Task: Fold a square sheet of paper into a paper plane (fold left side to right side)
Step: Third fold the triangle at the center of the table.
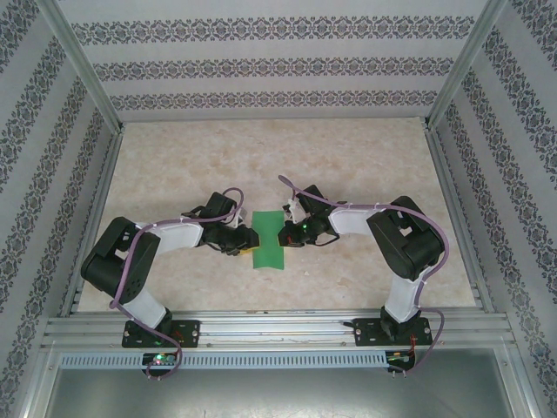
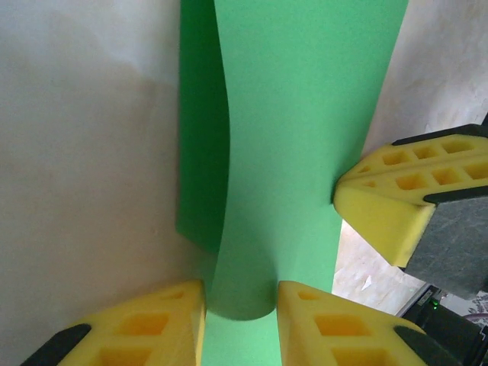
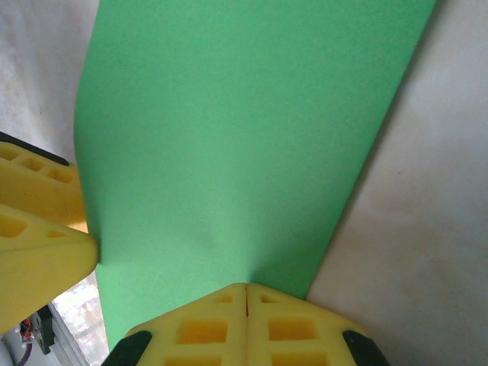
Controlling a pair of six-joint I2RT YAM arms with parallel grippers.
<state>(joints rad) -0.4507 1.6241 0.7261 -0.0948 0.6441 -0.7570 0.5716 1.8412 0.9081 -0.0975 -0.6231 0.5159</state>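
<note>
1. The square sheet of paper (image 1: 268, 240) lies at the middle of the table (image 1: 174, 157). From above it reads as a tall, narrow green strip rather than a square. That suggests the left-to-right fold is under way.

2. The left gripper (image 1: 246, 240) sits at the sheet's 9 o'clock edge. In the left wrist view its jaws are only partly closed, and its fingers (image 2: 152, 335) straddle a rounded bend of paper. Both pads seem to touch that bend, so it looks like a light squeeze on the loop rather than an empty gap.

3. In the same view the top layer bows up and away from a darker lower layer toward 10 o'clock. The doubled edge is a soft curl, not a sharp crease.

4. The right gripper (image 1: 291, 233) meets the sheet from its 3 o'clock side. In the right wrist view its fingers (image 3: 206, 335) are pressed together. The paper puckers toward their seam, so it appears to pinch the sheet's edge, though the exact bite is hidden.

5. Done, as I judge it: the sheet is doubled over and held from both sides.

6. Left to do:
   - Flatten the layers and press the bend into a clean crease, with the edges aligned.
   - Make every later fold for the nose and wings.
   Nothing resembling the paper plane exists yet, so the task is at an early stage.

7. The main risk is the looped layer springing open, or creasing askew, if either grip slips.
</note>
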